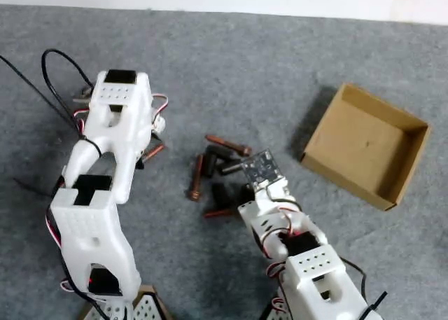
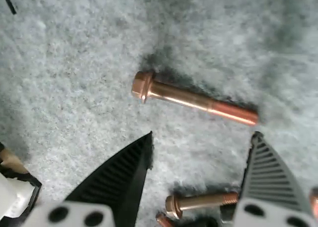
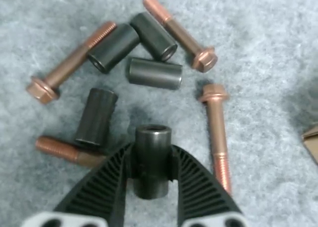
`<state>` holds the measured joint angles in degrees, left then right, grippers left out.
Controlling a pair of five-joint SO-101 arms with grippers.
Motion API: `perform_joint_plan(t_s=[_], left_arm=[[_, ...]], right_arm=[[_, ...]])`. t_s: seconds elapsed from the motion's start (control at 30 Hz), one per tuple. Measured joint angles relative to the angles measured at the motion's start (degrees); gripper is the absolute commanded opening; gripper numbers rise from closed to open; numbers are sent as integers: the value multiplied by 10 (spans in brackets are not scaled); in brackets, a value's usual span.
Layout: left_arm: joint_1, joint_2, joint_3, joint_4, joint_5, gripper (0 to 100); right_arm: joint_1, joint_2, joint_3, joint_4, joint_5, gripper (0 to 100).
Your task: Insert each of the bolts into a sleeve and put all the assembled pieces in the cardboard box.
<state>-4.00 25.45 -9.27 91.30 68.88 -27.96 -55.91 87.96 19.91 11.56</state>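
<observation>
Right tool (image 3: 152, 152): you had it clamped on a sleeve (image 3: 153, 137).
Left tool (image 2: 202, 137): stood part open, empty.
Advice: you needed the bolt (image 2: 194, 99) ahead centred before closing.

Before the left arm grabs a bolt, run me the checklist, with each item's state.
1. Right gripper shut on a black sleeve: ok.
2. Sleeve's open end unobstructed: ok.
3. Sleeve lifted clear of the carpet: cannot tell.
4. Left gripper open: ok.
5. Copper bolt lying free just ahead of the left gripper's fingers: ok.
6. Cardboard box open and empty: ok.
</observation>
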Motion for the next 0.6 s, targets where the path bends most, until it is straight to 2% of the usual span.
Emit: perform_joint_plan(t_s=[0.13,0.3,0.47,0.6], left_arm=[[0,0,33,-46,1,287],[-9,-13,103,-129,61,287],[-27,-17,157,-216,81,287],[-37,-27,184,-248,95,287]], right_arm=[[0,0,0,0,0,4],[0,0,0,0,0,4],[0,0,0,0,0,4],[0,0,0,0,0,4]])
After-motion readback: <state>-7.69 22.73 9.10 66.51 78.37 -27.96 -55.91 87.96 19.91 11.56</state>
